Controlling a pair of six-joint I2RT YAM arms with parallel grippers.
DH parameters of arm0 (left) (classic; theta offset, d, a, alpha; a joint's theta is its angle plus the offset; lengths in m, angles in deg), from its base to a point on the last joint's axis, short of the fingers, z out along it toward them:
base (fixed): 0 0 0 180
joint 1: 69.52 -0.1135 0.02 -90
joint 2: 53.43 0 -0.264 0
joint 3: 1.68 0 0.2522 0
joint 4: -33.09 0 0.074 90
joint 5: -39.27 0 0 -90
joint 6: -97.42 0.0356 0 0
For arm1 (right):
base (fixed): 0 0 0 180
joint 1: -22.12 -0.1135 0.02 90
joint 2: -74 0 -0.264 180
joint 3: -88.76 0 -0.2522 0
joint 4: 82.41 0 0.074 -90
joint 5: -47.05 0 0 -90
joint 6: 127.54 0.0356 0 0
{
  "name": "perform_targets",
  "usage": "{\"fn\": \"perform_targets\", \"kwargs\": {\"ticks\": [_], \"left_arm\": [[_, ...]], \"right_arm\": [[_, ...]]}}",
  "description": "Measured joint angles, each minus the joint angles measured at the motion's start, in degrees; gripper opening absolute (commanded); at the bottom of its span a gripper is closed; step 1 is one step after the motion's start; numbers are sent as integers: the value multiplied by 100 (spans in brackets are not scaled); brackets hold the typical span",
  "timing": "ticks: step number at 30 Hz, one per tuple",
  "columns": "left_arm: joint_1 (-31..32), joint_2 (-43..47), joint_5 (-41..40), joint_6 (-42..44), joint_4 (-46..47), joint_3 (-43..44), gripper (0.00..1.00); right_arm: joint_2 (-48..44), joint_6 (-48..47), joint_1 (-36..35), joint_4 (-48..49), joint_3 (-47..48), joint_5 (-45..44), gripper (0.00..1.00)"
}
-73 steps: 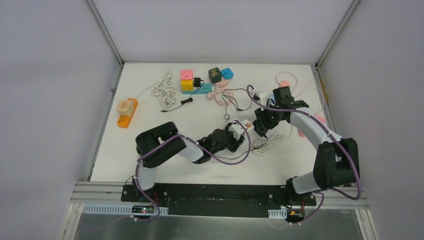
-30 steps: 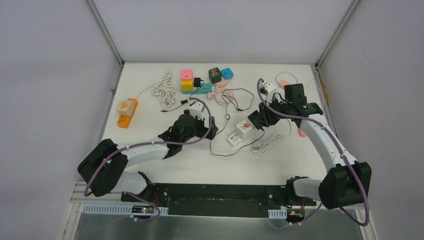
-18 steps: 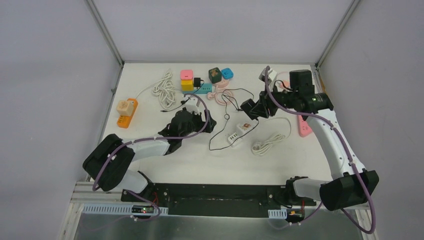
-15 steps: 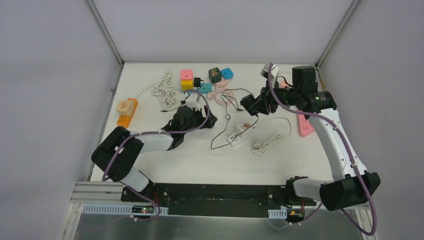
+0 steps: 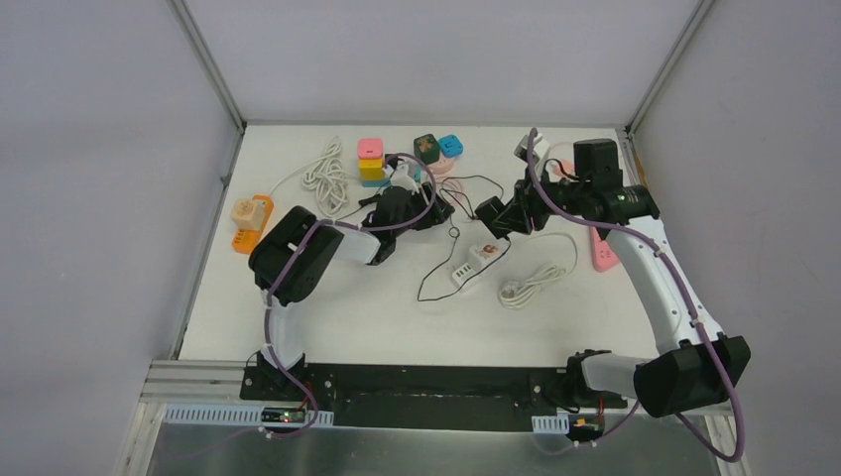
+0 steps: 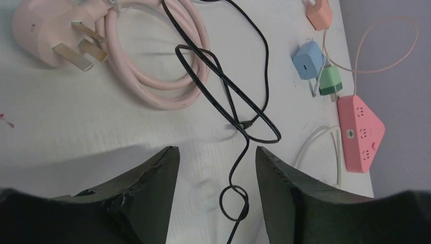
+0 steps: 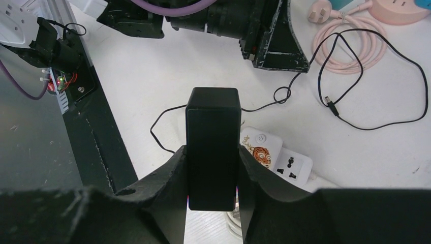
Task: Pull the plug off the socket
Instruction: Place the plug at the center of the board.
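Observation:
My right gripper (image 5: 493, 217) is shut on a black plug block (image 7: 212, 147) and holds it above the table. The white socket (image 5: 476, 260) with a tiger sticker lies just below it, apart from the plug; it also shows in the right wrist view (image 7: 277, 155). The plug's thin black cable (image 5: 436, 273) loops across the table. My left gripper (image 5: 432, 210) is open and empty, low over the table beside the pink coiled cable (image 6: 167, 86), with the black cable (image 6: 239, 117) running between its fingers (image 6: 152, 193).
A pink triangular power strip (image 5: 605, 250) lies at the right, with blue (image 6: 307, 60) and green (image 6: 330, 81) adapters near it. Coloured cubes (image 5: 371, 159) stand at the back. A white rope-like cable (image 5: 327, 174), an orange strip (image 5: 248, 223) and the socket's white cord (image 5: 531, 283) also lie about.
My left arm let go of the socket and swung back to the pink cable. My right gripper lifted the black plug; the socket shifted slightly and now lies free below.

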Motion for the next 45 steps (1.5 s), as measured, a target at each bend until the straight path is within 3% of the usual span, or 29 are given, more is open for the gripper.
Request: {"fn": "perform_targets", "kwargs": {"ticks": [2, 8, 11, 18, 25, 31, 37, 45], "left_arm": [[0, -195, 20, -155, 55, 166, 52], [-2, -704, 258, -544, 114, 643, 26], [-13, -800, 376, -669, 127, 682, 0], [-216, -658, 761, -833, 546, 350, 0], [-439, 1419, 708, -431, 295, -1143, 0], [-437, 3032, 678, 107, 136, -1364, 0], [-437, 3613, 732, 529, -459, -1014, 0], [-437, 3228, 1198, 553, -933, 761, 0]], "right_arm": [[0, 22, 9, 39, -57, 7, 0], [0, 96, 52, 138, -129, 22, 0], [-7, 114, 83, 203, -133, 37, 0], [-63, 129, 179, 240, -227, 68, 0], [-192, 116, 328, 203, -227, 162, 0], [-192, 118, 483, 98, -114, 184, 0], [-142, 229, 817, 70, 623, 55, 0], [297, 671, 1331, 181, 2127, -264, 0]]}}
